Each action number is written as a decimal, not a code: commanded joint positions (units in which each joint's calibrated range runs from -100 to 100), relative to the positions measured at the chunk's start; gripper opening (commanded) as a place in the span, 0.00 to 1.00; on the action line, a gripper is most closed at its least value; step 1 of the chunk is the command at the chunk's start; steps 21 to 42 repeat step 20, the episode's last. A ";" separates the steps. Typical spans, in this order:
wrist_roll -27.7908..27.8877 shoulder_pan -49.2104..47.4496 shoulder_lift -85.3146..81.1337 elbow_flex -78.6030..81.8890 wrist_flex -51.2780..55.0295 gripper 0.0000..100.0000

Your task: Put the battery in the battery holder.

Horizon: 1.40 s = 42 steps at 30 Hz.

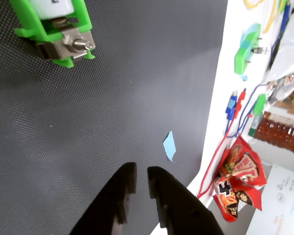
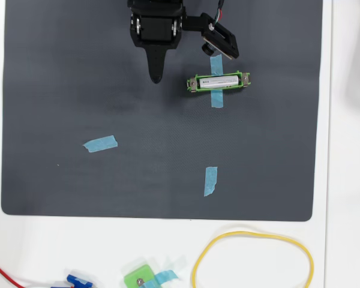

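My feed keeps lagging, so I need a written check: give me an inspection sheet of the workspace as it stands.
Surface: dark mat on a white table.
Job's things: battery lies inside the green battery holder, which lies on a blue tape strip on the mat.
Clutter: loose blue tape pieces on the mat; small green piece and yellow loop on the table.
Gripper: gripper empty, jaws nearly closed, beside the holder and apart from it.
Cables: red wire at the table edge; red and blue leads in the wrist view.
Surroundings: red snack packet and assorted items beyond the table.
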 commanded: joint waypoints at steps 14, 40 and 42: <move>0.05 0.71 -0.34 0.45 0.17 0.00; 0.05 0.71 -0.34 0.45 0.17 0.00; 0.05 0.71 -0.34 0.45 0.17 0.00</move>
